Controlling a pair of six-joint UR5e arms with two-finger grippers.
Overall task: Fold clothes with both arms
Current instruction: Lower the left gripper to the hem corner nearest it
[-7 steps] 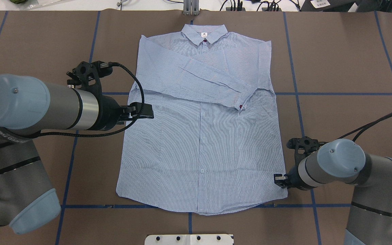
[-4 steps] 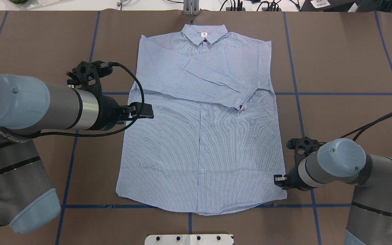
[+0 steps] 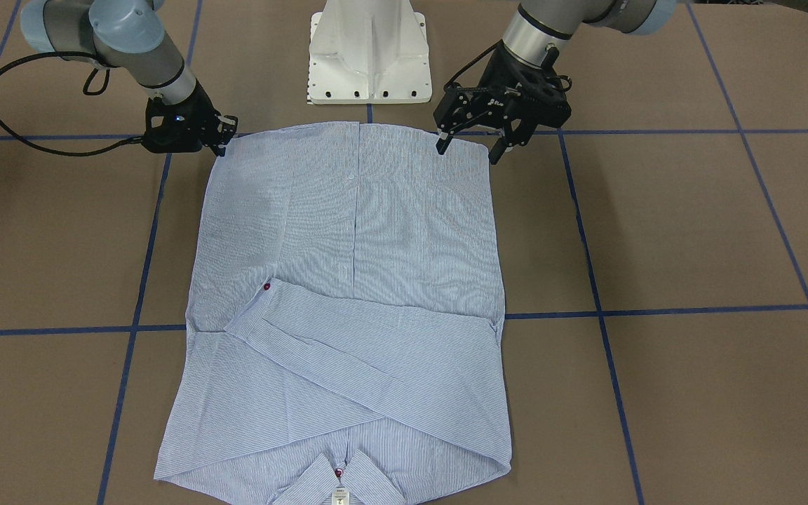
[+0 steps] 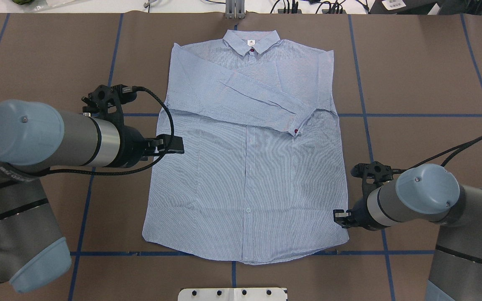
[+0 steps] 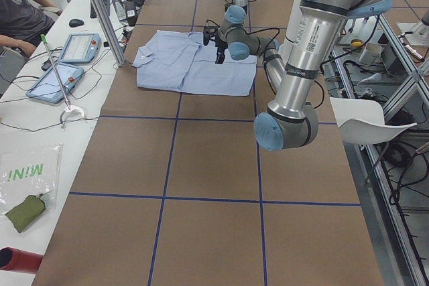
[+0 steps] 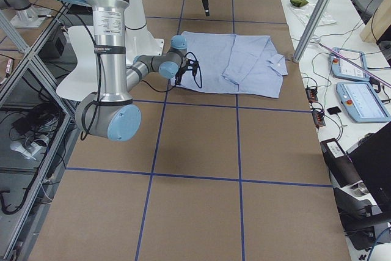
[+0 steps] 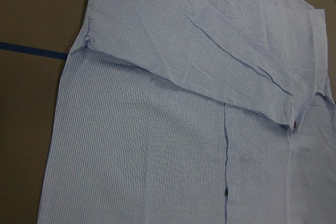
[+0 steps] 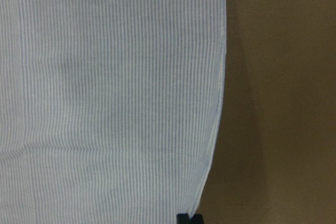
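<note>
The light blue striped shirt (image 4: 245, 167) lies flat on the brown table, collar at the far side and sleeves crossed over the chest. My left gripper (image 3: 467, 151) hangs open well above the shirt's left side edge (image 4: 157, 142), holding nothing. The left wrist view looks down on the folded sleeves (image 7: 210, 61). My right gripper (image 4: 338, 218) sits low at the shirt's right hem corner (image 3: 225, 151). It looks shut on the shirt's edge (image 8: 212, 145), which runs straight into its fingertip (image 8: 189, 217).
The white pedestal base (image 3: 369, 63) stands just behind the hem. Blue tape lines (image 4: 412, 115) grid the brown table. A side bench with tablets (image 5: 77, 48) and a seated person (image 5: 20, 5) lies beyond the collar end.
My left gripper has drifted slightly back toward the robot and to the left. My right gripper has edged left, and the hem corner has shifted inward with it.
</note>
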